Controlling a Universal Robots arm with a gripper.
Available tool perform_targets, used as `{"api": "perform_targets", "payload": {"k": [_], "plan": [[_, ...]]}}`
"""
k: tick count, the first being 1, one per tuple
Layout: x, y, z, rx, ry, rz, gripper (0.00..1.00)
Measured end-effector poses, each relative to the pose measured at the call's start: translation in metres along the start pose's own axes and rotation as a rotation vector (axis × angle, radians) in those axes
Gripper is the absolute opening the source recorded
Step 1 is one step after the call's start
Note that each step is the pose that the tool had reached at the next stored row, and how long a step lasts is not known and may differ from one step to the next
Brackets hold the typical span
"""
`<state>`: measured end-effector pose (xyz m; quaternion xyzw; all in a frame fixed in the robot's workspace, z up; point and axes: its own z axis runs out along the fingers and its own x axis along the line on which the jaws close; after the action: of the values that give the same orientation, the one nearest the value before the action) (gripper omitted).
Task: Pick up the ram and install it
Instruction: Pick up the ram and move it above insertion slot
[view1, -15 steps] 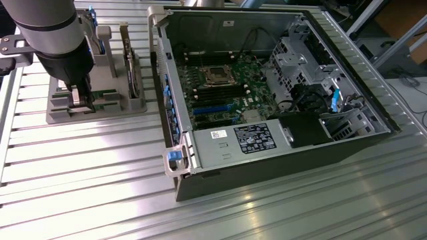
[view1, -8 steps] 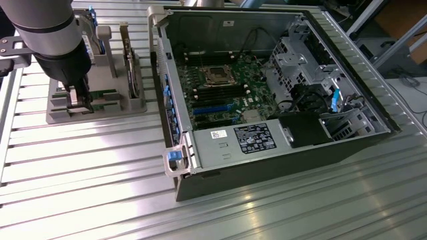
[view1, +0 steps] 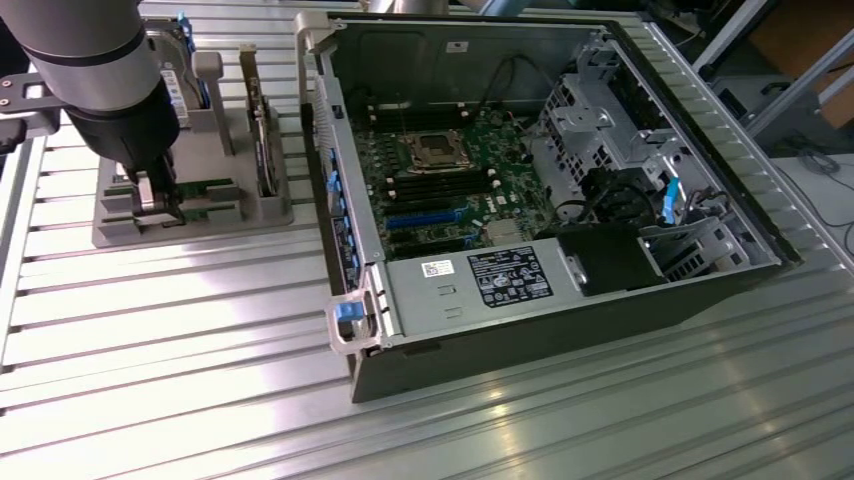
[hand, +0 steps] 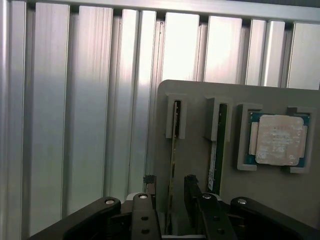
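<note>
On the exterior view's left, a grey and black robot arm reaches down to a grey plastic holder block. The block sits on a ribbed silver aluminium table. The arm's black two-finger gripper is lowered into the block.

Seen from the wrist, the ram, a long narrow green circuit-board stick, stands on edge in a slot of the holder. The gripper's fingers stand apart, one on each side of the stick. A small gap shows on each side, so nothing is clamped. A second green memory stick stands in the neighbouring slot, just beside the first. Past that, a square silver processor chip lies flat in its own recess.

A dark expansion card stands upright in the holder, nearer the computer. On the exterior view's right lies an open black computer case, just beside the holder. Inside it are a green motherboard and a silver power supply box with a black label.
</note>
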<state>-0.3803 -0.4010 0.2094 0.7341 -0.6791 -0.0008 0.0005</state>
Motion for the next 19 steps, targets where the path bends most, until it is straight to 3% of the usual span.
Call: {"api": "perform_targets", "payload": {"k": [11, 12, 13, 15, 19], "plan": [[0.0, 0.0002, 0.0011, -0.0001, 0.0, -0.004, 0.35], [0.0, 0.0002, 0.0011, -0.0001, 0.0001, -0.004, 0.28], [0.0, 0.0002, 0.0012, -0.0001, 0.0001, -0.004, 0.28], [0.0, 0.0002, 0.0011, -0.0001, 0.0001, -0.004, 0.13], [0.0, 0.0002, 0.0012, -0.0001, 0.0001, -0.004, 0.13]]}}
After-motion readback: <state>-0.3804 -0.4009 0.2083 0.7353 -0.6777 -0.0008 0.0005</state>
